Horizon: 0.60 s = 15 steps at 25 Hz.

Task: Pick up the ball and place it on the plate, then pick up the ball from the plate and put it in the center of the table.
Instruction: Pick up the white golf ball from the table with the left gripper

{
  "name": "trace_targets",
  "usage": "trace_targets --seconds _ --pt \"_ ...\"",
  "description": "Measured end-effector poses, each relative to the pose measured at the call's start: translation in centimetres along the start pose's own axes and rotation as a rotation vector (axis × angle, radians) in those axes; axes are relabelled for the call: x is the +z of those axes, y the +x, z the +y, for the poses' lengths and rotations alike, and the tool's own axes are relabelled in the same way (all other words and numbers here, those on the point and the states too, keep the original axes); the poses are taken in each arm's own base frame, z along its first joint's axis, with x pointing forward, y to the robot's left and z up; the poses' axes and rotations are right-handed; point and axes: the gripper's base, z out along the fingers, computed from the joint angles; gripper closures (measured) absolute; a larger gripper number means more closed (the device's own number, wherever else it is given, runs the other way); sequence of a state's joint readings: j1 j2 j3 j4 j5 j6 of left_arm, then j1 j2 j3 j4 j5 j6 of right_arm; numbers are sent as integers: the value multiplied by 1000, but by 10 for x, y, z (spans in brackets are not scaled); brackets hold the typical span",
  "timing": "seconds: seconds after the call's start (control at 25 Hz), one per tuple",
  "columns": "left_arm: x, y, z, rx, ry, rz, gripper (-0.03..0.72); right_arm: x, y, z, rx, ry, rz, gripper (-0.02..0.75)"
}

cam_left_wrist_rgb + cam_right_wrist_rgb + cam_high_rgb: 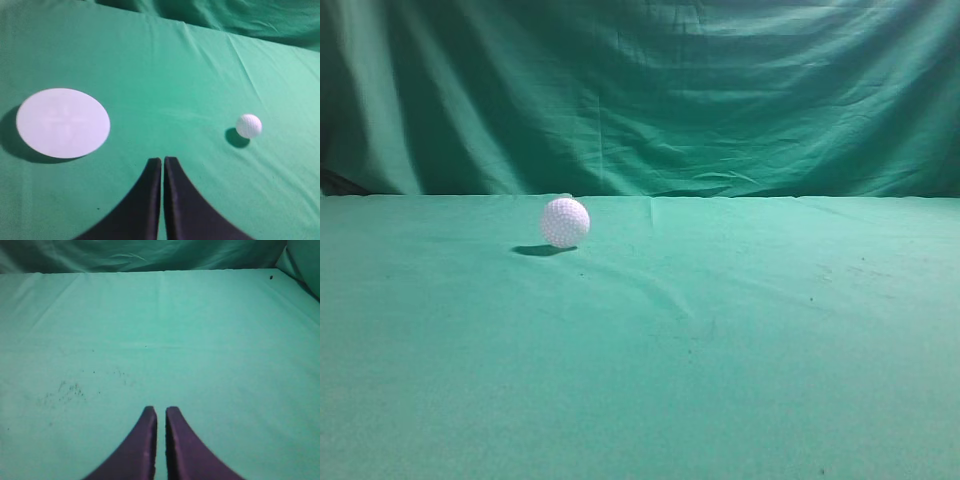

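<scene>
While both my left pincer [163,161] and right pincer [161,411] sit clenched and empty, I judge the first pickup pending: open left, reach right to the ball [248,125], plate [63,122] waiting left on the counter [165,75].

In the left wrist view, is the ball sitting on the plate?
No, the ball rests on the green table well to the right of the white plate, with bare cloth between them.

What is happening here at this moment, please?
Nothing is being handled right now. The ball lies alone on the table, apart from the plate, which shows only in the left wrist view and has nothing on it. The left gripper and the right gripper are both shut and hold nothing, each above bare green cloth.
</scene>
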<state>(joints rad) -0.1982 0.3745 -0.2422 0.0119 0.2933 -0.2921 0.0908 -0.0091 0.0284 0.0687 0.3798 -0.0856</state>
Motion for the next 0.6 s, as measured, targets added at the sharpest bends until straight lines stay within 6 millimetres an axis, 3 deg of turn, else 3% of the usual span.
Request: trace_targets --seconds 0.32,0.48,0.6 --pt "3 1 -6 -114 53 29 688 0 0 0 -5 0 0 661" --pt "2 -17 -13 50 77 31 688 0 0 0 -7 0 0 661" --pt "7 -35 -22 166 83 170 688 0 0 0 -7 0 0 661"
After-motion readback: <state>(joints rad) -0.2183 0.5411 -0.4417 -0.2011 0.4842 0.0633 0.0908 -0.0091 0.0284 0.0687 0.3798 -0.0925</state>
